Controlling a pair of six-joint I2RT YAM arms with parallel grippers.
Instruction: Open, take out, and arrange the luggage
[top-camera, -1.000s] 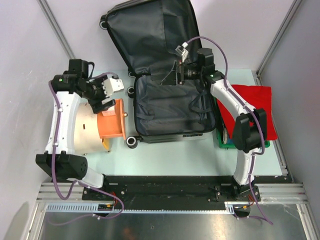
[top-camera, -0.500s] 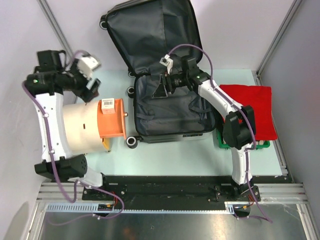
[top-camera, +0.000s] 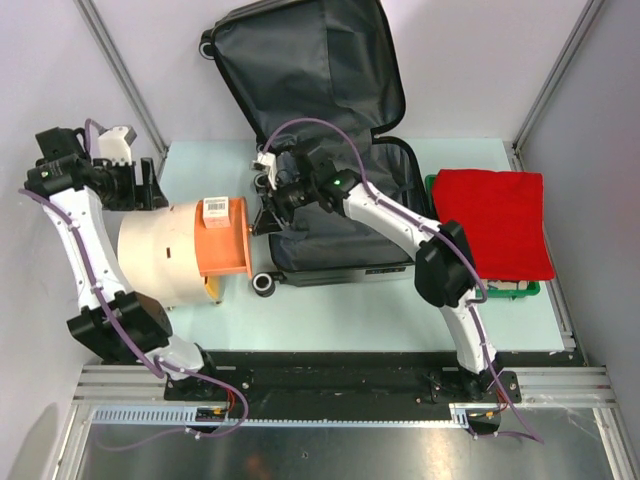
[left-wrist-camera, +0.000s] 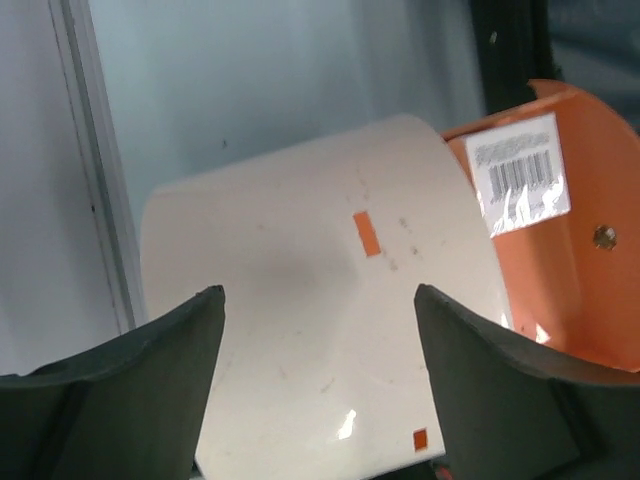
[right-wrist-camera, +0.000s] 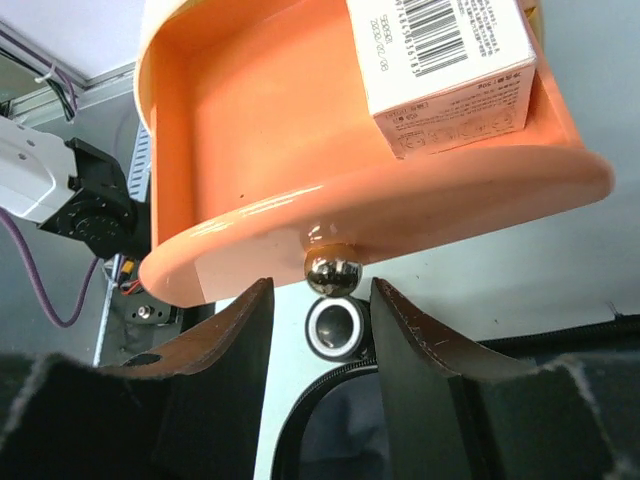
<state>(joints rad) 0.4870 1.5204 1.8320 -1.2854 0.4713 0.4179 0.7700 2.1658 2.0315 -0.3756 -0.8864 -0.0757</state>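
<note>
Top external view, working out from my side of the table. The beige cylinder (top-camera: 160, 262) lies on its side at the left, with its orange face (top-camera: 222, 240) turned toward the luggage (top-camera: 345, 245). The luggage sits just beside it mid-table, open, grey lining showing. Over on the right there's a green bin (top-camera: 522, 290) with a red cloth (top-camera: 500, 225) draped across it.

A bit further out, my right arm stretches across the open shell, and the right gripper (top-camera: 267, 207) is at the rim of the orange face. On the right wrist view, the fingers (right-wrist-camera: 235, 340) stand half-spread either side of a small metal knob (right-wrist-camera: 333, 275). There's daylight on both sides and nothing is pinched yet. A barcoded box (right-wrist-camera: 445, 70) sits in the orange recess above.

The left gripper (left-wrist-camera: 318, 300) hangs over the cylinder's beige end, jaws spread wide and empty. Furthest back, the lid (top-camera: 305, 70) leans on the wall.

I read this as the arranging stage, going for that knob. It sits nearer one pad, so I'd centre it first, then squeeze behind the ball, since a round knob will squirt out. A cylinder on its side will likely roll, so I'd keep the left ready to steady it.
</note>
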